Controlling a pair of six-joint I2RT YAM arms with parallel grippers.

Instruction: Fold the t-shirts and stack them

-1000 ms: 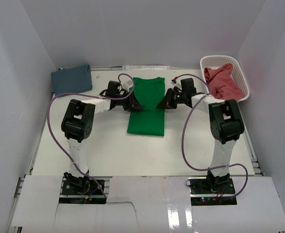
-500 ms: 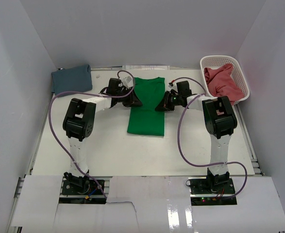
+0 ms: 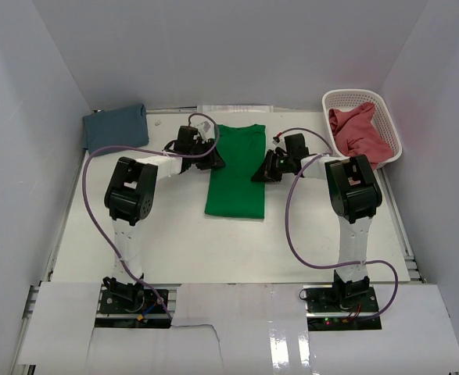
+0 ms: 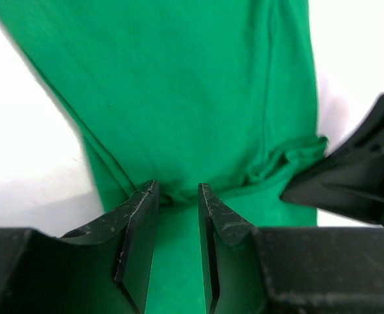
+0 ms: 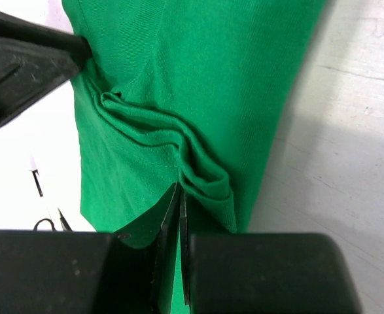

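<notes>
The green t-shirt [image 3: 236, 170] is half folded, pinched by the closed right gripper [image 5: 175, 196]; the left gripper [image 4: 177, 196] is slightly open. The blue t-shirt [image 3: 116, 127] is folded at the far left corner. The red t-shirt [image 3: 358, 131] waits in the basket [image 3: 392, 125].

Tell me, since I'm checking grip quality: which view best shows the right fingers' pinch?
Right wrist: the fingers clamp a bunched fold of the green t-shirt. Top view shows only position; left wrist only a dark edge.

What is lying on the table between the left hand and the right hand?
The green t-shirt lies between the left hand and the right hand; each hand is at one of its side edges. The top external view shows this.
</notes>
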